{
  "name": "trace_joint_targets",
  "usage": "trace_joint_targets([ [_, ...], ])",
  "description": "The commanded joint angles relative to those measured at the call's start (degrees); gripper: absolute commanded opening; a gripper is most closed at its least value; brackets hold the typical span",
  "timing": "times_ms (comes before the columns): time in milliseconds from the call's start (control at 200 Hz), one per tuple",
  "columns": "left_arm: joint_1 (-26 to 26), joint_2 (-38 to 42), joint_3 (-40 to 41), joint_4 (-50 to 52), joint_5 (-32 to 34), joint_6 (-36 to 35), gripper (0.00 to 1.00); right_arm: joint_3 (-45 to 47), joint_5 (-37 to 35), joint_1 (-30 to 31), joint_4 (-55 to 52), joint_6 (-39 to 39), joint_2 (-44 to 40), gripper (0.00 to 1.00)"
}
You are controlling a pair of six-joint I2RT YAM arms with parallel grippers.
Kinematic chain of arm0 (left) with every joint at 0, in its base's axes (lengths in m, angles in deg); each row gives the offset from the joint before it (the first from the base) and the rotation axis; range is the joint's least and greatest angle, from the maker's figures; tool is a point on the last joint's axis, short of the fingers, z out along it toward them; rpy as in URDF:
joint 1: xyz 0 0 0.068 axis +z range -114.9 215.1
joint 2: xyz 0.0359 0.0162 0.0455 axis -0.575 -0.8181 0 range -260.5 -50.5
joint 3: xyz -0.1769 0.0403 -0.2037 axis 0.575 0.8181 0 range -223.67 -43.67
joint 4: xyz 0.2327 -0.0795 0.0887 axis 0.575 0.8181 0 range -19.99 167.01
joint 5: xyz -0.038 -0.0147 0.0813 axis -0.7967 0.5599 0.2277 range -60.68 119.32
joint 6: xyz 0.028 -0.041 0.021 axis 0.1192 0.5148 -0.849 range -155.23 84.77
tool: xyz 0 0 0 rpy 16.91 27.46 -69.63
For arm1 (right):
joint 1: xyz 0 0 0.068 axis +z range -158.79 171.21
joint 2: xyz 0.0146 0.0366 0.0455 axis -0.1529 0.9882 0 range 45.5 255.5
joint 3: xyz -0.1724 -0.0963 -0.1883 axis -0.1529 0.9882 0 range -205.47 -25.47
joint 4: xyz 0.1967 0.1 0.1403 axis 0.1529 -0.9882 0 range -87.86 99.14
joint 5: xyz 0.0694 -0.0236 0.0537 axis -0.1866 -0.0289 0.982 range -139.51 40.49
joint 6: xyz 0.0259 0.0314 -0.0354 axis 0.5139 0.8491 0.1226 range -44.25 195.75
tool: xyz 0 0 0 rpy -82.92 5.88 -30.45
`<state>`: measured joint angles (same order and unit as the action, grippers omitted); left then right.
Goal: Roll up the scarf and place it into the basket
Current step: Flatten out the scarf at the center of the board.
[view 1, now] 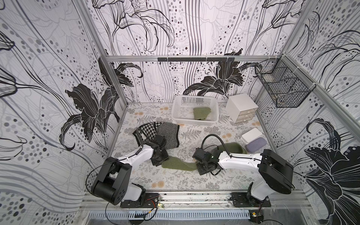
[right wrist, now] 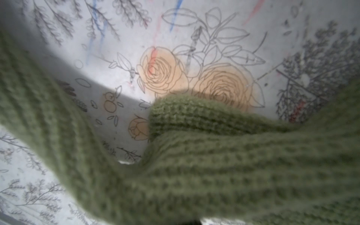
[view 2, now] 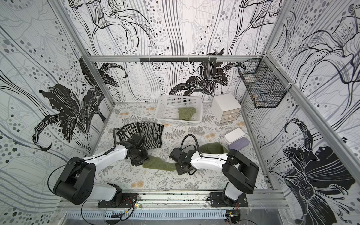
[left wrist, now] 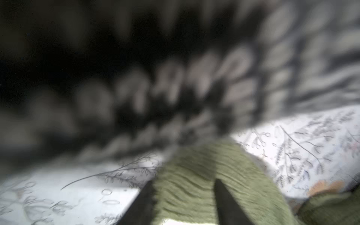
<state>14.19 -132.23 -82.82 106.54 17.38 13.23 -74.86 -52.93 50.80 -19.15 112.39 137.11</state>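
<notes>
The right arm grips the green scarf on the worktop and the left is closing on it, with rolling not yet begun

In both top views the scarf (view 1: 179, 165) lies stretched across the floral worktop (view 1: 175, 185) between the left end effector (view 1: 160, 163) and the right end effector (view 1: 201, 169), well apart from the basket (view 1: 194, 123). I count two arms, one white basket holding one folded green knit (view 1: 201, 114), two black-and-white cloths (view 1: 167, 134), one drawer box (view 1: 241, 107) and one wire basket (view 1: 282, 87). In the left wrist view the dark fingers (left wrist: 143, 202) are still closing on the scarf's end, the knit flat between them. In the right wrist view the knit drapes across the lens and hides the fingers; that end effector is pressed together, seemingly on a fold. To roll well, pin one end and turn the other over tightly, keeping the edges aligned
</notes>
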Motion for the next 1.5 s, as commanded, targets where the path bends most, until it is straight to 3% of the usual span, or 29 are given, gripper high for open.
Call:
trace_joint_targets([
  [0, -0.7, -2.9, 3.6, -6.4, -1.1, 2.5, 0.0, 0.9, -0.6, -0.5, -4.5, 0.3, -2.3, 0.0],
  [80, -0.7, -1.5, 3.6, -5.8, -0.7, 2.8, 0.0, 1.2, 1.2, -1.4, -5.8, -1.3, -5.7, 0.0],
  [185, 1.3, 6.9, -2.3, 2.7, 5.0, 0.1, 0.0, 0.8, 6.3, -3.7, -8.2, -6.3, -16.6, 0.0],
  [260, 5.4, 11.6, -9.9, 9.0, 8.5, -4.3, 0.0, -1.7, 8.1, -7.1, -11.4, -8.4, -25.2, 0.0],
  [350, 12.1, 14.1, -18.5, 13.1, 8.3, -9.4, 0.0, -7.2, 6.5, -12.4, -16.8, -10.5, -31.3, 0.0],
  [576, 26.5, 13.7, -31.1, 17.8, 5.7, -19.1, 0.0, -20.9, -5.1, -24.3, -29.1, -13.8, -29.5, 0.0],
  [731, 37.5, 17.0, -35.4, 17.6, 2.4, -21.8, 0.0, -25.5, -9.8, -34.1, -30.0, -14.7, -31.3, 0.0],
  [816, 40.9, 17.3, -39.1, 18.3, 1.0, -23.1, 0.0, -30.1, -15.0, -38.5, -32.0, -16.1, -31.1, 0.0],
  [926, 42.6, 17.3, -42.4, 19.9, 2.9, -23.8, 0.0, -35.1, -21.7, -42.4, -34.6, -18.5, -30.0, 0.0],
  [1021, 42.7, 17.7, -41.6, 19.7, 1.8, -23.9, 0.0, -38.3, -23.3, -45.6, -35.0, -20.3, -29.9, 0.0],
  [1276, 42.7, 22.7, -39.0, 19.9, -4.4, -26.2, 0.0, -46.6, -27.2, -46.3, -36.0, -24.4, -29.1, 0.0],
  [1497, 42.3, 28.4, -35.7, 20.6, -17.9, -29.4, 0.0, -47.7, -27.2, -46.3, -36.7, -24.2, -30.1, 0.0],
])
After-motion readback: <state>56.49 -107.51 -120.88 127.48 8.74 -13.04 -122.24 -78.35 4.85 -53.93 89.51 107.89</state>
